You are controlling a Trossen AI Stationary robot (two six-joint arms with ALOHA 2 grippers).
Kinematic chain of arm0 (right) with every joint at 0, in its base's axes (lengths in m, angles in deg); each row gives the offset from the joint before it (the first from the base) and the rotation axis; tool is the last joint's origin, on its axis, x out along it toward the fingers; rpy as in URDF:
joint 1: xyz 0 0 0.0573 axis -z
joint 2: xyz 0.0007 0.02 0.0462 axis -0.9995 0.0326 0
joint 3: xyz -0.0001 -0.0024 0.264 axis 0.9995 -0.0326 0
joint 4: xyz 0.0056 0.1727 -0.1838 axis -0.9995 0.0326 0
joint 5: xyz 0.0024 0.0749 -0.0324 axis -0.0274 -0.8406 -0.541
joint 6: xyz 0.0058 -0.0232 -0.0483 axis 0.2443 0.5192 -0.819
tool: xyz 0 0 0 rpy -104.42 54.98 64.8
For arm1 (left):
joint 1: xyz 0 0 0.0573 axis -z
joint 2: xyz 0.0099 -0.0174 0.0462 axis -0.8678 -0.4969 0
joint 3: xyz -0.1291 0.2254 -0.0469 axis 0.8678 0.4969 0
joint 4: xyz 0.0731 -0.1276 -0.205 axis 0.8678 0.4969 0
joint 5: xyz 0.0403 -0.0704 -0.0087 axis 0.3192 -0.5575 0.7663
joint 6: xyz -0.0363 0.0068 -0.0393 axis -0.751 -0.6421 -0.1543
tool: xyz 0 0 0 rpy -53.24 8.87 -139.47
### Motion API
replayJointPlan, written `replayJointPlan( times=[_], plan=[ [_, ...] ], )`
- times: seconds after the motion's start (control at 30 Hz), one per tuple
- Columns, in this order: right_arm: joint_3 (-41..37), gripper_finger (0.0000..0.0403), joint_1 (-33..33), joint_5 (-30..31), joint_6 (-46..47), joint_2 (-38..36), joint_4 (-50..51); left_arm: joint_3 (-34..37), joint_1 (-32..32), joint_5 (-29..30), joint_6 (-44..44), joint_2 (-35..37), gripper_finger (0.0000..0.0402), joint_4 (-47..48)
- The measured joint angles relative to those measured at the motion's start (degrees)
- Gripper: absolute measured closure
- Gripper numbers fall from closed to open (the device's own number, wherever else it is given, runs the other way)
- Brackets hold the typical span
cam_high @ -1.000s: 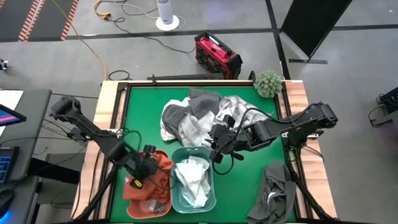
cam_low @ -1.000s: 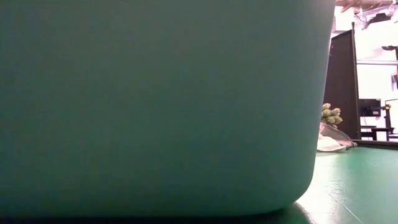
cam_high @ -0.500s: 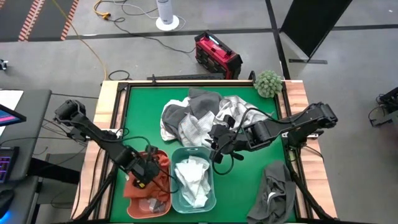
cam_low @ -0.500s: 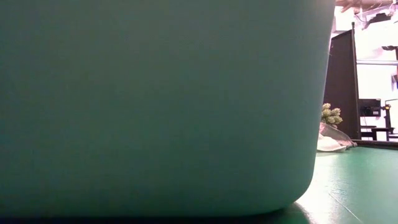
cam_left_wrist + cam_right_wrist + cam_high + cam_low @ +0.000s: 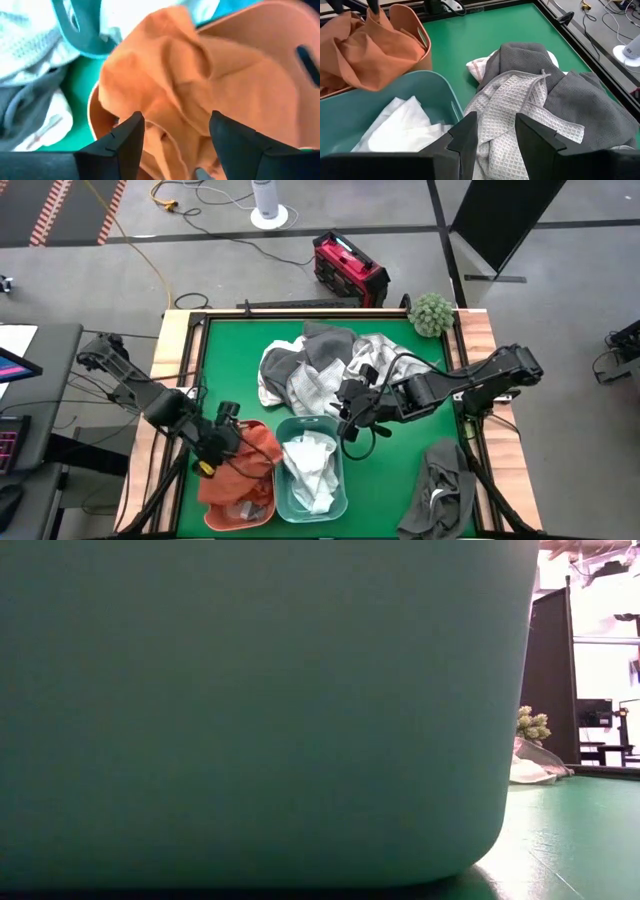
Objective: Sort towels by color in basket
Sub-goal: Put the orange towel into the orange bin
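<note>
My left gripper [image 5: 225, 438] [image 5: 175, 130] is open over the far left rim of the orange basket [image 5: 212, 515]. A rust-orange towel [image 5: 252, 456] [image 5: 165, 75] lies crumpled in that basket, right below and beyond the fingers. My right gripper [image 5: 346, 420] [image 5: 495, 132] is open and empty, hovering by the far right corner of the teal basket [image 5: 344, 490] [image 5: 437, 85], which holds white towels [image 5: 310, 465]. It faces a pile of grey, light grey waffle and white checked towels [image 5: 320, 365] [image 5: 520, 100] lying on the green table.
A dark grey towel [image 5: 440, 485] lies at the table's near right corner. A round green fuzzy ball [image 5: 432, 312] sits at the far right corner. The teal basket's wall [image 5: 250, 710] fills most of the low view. Bare green table [image 5: 230, 350] lies at the far left.
My left gripper has risen and opened over the orange basket. The rust-orange towel now lies more spread out over the far part of the basket. My right arm has kept still.
</note>
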State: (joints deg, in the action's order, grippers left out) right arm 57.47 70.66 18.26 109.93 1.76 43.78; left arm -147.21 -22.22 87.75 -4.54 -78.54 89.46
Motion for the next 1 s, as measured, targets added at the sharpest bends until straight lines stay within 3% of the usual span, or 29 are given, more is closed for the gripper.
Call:
replayJointPlan(
  times=[0.17, 0.47, 0.63, 0.8, 1.0],
  plan=[
    [0.01, 0.0241, 0.00, 0.07, -0.07, 0.00, 1.50, 0.64, 4.14, -2.92, -0.11, -0.61, 0.0193, -3.77],
    [0.02, 0.0241, 0.76, 0.17, 0.09, 0.00, 2.53, 5.05, 11.40, -0.36, -1.63, -8.31, 0.0194, -11.12],
    [0.02, 0.0241, 1.14, 0.17, 0.09, 0.00, 2.03, 11.15, 10.29, 3.01, -0.95, -12.26, 0.0194, -12.06],
    [0.02, 0.0241, 1.14, 0.17, 0.04, 0.00, 0.96, 17.04, 6.41, 2.37, 2.47, -14.77, 0.0194, -19.64],
    [0.02, 0.0241, 1.19, 0.17, -1.27, 0.00, 1.07, 15.47, 4.15, 0.67, 5.90, -14.55, 0.0194, -17.26]
  ],
)
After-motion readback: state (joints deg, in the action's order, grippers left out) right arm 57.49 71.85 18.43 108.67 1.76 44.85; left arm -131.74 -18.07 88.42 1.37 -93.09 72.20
